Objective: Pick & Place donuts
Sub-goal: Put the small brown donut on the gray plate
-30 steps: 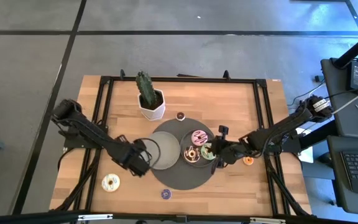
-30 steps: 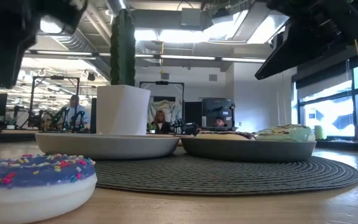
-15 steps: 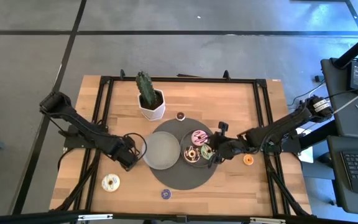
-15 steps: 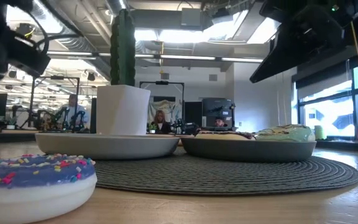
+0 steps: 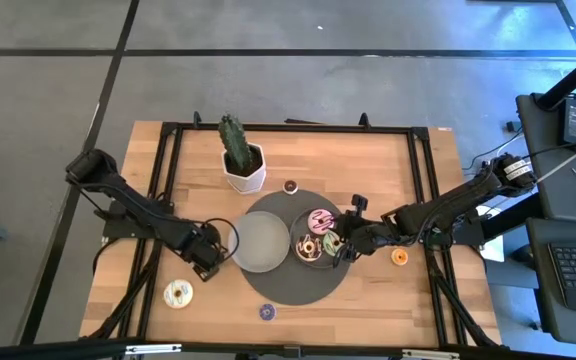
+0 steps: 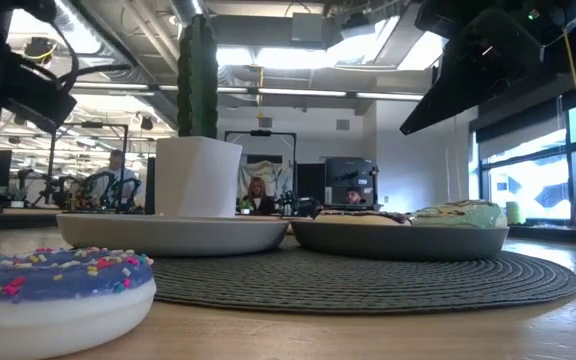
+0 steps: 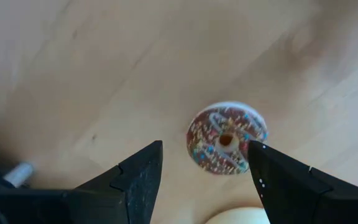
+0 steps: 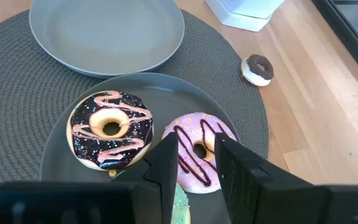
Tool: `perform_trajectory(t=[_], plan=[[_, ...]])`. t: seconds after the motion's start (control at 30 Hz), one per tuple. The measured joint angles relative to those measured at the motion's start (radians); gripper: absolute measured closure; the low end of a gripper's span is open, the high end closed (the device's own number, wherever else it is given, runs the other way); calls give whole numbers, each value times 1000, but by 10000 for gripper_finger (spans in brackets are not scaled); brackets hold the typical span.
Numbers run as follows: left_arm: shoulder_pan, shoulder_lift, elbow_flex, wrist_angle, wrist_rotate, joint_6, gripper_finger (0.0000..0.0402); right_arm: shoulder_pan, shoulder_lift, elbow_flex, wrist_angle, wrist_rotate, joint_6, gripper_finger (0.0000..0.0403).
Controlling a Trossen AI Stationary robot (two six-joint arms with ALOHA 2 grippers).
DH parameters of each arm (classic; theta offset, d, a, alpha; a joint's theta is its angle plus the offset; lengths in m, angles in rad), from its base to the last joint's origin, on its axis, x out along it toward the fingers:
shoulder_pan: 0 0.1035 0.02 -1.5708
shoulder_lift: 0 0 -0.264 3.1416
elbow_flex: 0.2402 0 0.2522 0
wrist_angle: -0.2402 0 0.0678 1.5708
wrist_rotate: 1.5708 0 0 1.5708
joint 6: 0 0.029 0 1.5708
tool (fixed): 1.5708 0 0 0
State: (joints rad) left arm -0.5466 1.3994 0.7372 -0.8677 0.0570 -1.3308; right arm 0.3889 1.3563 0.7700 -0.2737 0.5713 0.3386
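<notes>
The donuts are small toy rings, so they are probably light and a bit squashy, and they could roll or slip if pinched at the edge. A good way to hold one is likely across the ring, with 1 finger on each outer side. The white sprinkle donut (image 5: 178, 293) lies flat on the bare wood near the front left corner of the table (image 5: 388, 160), away from the plates. The left gripper (image 5: 204, 262) hangs just above the wood near it, beside the empty plate (image 5: 260, 242), with its fingers part way open and nothing between them. Its arm reaches in low from the left side. The right gripper (image 5: 342, 246) hovers well above the full plate (image 8: 61, 162), where 3 donuts lie. Its fingers are part way open and seem to hold nothing.
</notes>
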Motion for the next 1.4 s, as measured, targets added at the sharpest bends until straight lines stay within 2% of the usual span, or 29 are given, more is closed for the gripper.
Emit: perform_trajectory(t=[0.2,0.33,0.53,0.77,0.9,1.03,1.2,1.4], plan=[[-9,45,0,0,-12,-2,175,0,0,0,-2,0,2,295],[-9,81,0,2,-12,-2,192,0,0,0,0,0,2,295],[-9,109,0,32,14,6,237,0,0,0,2,2,-3,295],[-7,82,20,12,32,9,298,0,0,0,2,3,-8,295],[9,43,60,-25,-14,10,322,0,0,0,7,3,-30,295],[62,22,124,-17,-128,36,334,-5,0,0,35,3,-40,295],[164,29,179,88,-235,193,338,-22,0,0,48,3,-81,295],[300,77,179,236,-241,372,339,-47,0,0,48,4,-89,295]])
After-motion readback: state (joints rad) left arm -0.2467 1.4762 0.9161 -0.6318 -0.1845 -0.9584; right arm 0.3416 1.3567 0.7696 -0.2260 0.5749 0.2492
